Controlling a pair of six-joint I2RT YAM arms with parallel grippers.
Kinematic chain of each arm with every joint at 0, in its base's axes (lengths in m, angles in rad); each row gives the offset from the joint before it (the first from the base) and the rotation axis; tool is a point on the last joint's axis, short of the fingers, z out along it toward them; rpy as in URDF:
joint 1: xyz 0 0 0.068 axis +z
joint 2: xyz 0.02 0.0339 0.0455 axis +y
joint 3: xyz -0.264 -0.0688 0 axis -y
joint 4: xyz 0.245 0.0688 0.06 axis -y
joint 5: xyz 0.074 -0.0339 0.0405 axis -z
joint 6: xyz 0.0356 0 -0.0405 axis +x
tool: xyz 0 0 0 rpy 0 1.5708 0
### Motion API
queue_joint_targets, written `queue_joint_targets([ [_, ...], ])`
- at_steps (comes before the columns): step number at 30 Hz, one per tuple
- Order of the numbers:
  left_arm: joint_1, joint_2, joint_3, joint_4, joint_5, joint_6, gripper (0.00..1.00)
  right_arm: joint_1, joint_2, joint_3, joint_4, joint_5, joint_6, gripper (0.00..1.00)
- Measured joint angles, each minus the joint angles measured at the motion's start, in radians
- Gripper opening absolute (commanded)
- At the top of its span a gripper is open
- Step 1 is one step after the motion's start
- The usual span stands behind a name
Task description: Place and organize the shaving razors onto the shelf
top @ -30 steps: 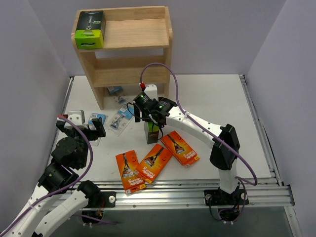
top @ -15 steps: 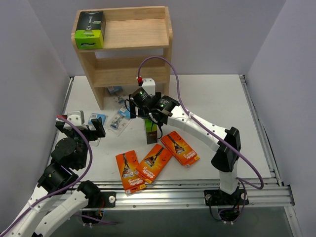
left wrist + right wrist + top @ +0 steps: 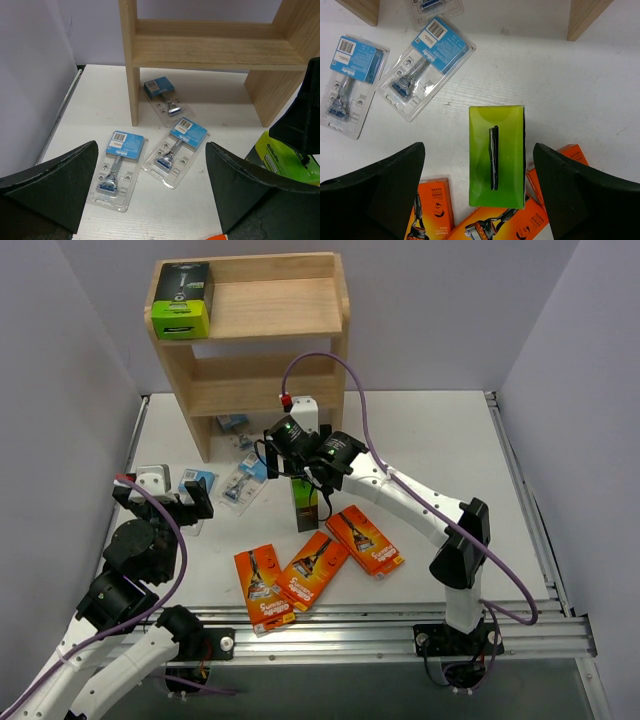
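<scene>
A black-and-lime-green razor box [image 3: 496, 155] stands upright on the table. My right gripper [image 3: 479, 150] hangs open directly above it, with a gap between each finger and the box; from above, the right gripper [image 3: 302, 480] hovers over the box [image 3: 308, 510]. A second green box [image 3: 182, 300] sits at the left of the wooden shelf's [image 3: 290, 310] top tier. Three orange boxes [image 3: 262, 587] [image 3: 313, 569] [image 3: 365, 539] lie flat near the front. Three blister packs [image 3: 117, 167] [image 3: 176, 150] [image 3: 162, 95] lie by the shelf's left leg. My left gripper [image 3: 152, 150] is open and holds nothing.
The shelf's middle tier [image 3: 265, 392] holds nothing. One blister pack lies partly under the shelf's bottom tier [image 3: 200, 50]. The purple cable [image 3: 345, 400] of the right arm loops up in front of the shelf. Grey walls close in on the left, back and right.
The right gripper has shifted slightly back and left above the upright green box, which stays standing. The left arm has not moved.
</scene>
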State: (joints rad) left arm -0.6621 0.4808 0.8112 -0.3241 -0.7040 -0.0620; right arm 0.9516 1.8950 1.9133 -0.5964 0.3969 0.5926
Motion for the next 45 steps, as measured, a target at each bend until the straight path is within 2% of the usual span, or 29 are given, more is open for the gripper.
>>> queue_joint_targets([
  [8,0.0,0.0,-0.001,0.0,0.0,0.0,0.98,0.0,0.015,-0.003,-0.005,-0.001,-0.01,0.87],
  [16,-0.006,0.0,-0.002,0.0,0.0,0.0,0.98,-0.005,0.021,-0.092,0.01,-0.014,-0.011,0.86],
  [24,-0.007,-0.001,-0.002,0.0,0.0,0.0,0.98,-0.039,0.032,-0.135,0.04,-0.056,-0.014,0.78],
  [28,-0.009,-0.003,-0.002,0.0,0.0,0.0,0.98,-0.056,0.032,-0.138,0.062,-0.092,-0.019,0.68],
  [32,-0.01,-0.006,-0.002,0.0,-0.001,0.0,0.97,-0.064,0.033,-0.138,0.069,-0.122,-0.019,0.63],
  [42,-0.011,-0.012,-0.002,0.0,-0.003,0.006,0.98,-0.068,0.036,-0.138,0.061,-0.171,-0.022,0.59],
  [45,-0.011,-0.016,-0.002,0.0,-0.003,0.006,0.98,-0.068,0.05,-0.132,0.051,-0.176,-0.026,0.56],
])
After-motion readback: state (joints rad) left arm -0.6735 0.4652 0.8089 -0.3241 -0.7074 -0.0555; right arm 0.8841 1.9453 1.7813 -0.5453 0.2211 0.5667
